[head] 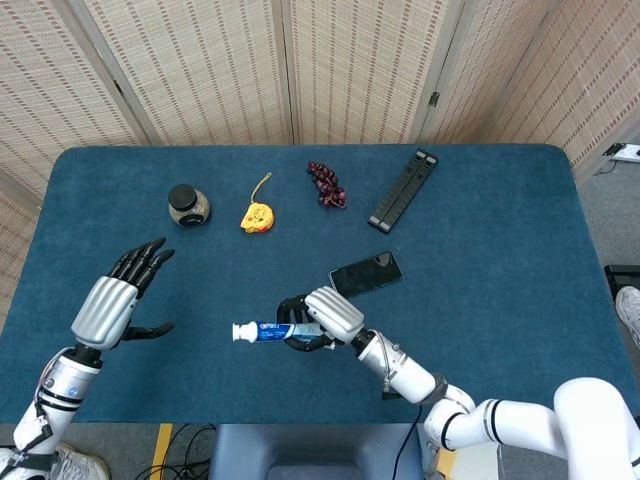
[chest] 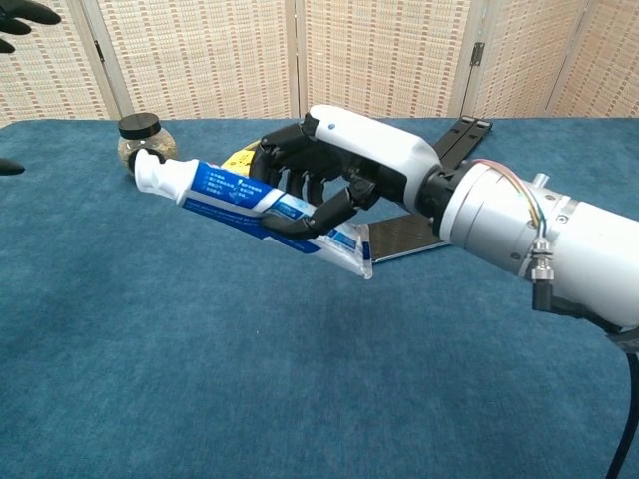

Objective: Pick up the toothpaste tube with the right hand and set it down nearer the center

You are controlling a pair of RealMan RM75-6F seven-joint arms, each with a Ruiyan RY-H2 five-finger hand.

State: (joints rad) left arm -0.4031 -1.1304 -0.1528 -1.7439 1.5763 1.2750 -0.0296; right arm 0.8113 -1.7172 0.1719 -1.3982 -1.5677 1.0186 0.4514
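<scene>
My right hand grips a blue and white toothpaste tube, held above the blue table with its white cap pointing left. In the head view the tube hovers near the table's front middle. My left hand is raised at the left with its fingers spread and nothing in it; only its dark fingertips show at the top left corner of the chest view.
A black phone lies just behind my right hand. Further back sit a round jar, a yellow tape measure, dark grapes and a long black bar. The blue table ends close in front.
</scene>
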